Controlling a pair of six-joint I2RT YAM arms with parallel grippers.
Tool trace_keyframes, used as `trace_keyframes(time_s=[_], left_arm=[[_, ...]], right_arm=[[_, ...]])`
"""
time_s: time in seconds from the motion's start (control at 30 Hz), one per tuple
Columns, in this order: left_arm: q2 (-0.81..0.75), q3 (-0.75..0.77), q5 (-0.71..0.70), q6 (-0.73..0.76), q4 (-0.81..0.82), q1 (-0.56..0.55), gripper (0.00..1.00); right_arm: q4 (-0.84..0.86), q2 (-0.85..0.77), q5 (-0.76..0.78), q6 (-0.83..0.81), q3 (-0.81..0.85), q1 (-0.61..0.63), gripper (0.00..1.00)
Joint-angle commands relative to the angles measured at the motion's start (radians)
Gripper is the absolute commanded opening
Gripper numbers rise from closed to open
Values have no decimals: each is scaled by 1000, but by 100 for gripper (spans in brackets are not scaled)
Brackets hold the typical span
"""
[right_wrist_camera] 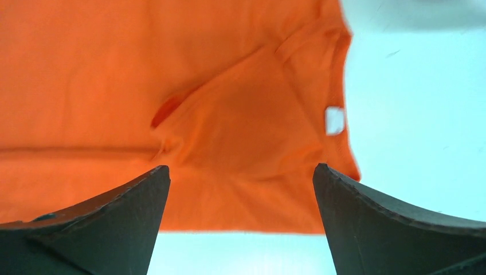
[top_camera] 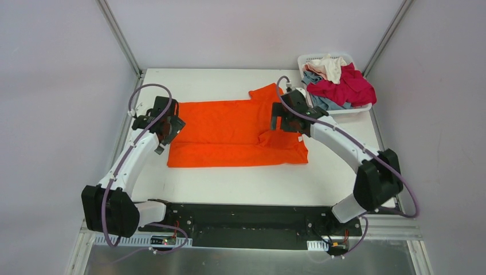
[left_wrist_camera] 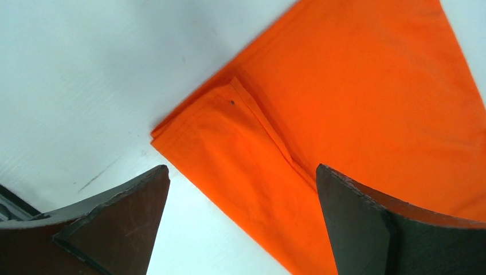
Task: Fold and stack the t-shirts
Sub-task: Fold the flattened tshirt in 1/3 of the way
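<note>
The bright orange t-shirt [top_camera: 235, 133] lies flat on the white table, partly folded lengthwise, one sleeve sticking out at the back right. My left gripper [top_camera: 169, 127] hovers over its left end, open and empty; its wrist view shows the shirt's folded corner [left_wrist_camera: 240, 143] below the gripper [left_wrist_camera: 242, 177]. My right gripper [top_camera: 279, 123] hovers over the shirt's right end, open and empty; its wrist view shows the collar with a white label [right_wrist_camera: 334, 120] beyond the gripper [right_wrist_camera: 240, 172]. Crimson-magenta [top_camera: 345, 87], grey-blue [top_camera: 322, 102] and cream [top_camera: 329, 66] shirts lie heaped in the basket.
The white slotted basket [top_camera: 367, 107] stands at the back right corner of the table [top_camera: 240, 183]. Grey walls and metal posts enclose the table on three sides. The arm bases sit on a black rail [top_camera: 246, 220] at the near edge.
</note>
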Motion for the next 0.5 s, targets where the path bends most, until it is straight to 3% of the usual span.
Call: trace_keyframes(time_s=[0.0,0.17,0.47], left_arm=[[9,-72,242,146,88,2,99],[108,-135,450,216,263,-1,99],[299,-127,442,240,316,-1,99]], right_arm=[[76,-117,-237,114,-143,2,99],[127,-106,-201,109,-211,3,99],[157,46,-84,124,-236,-12,99]])
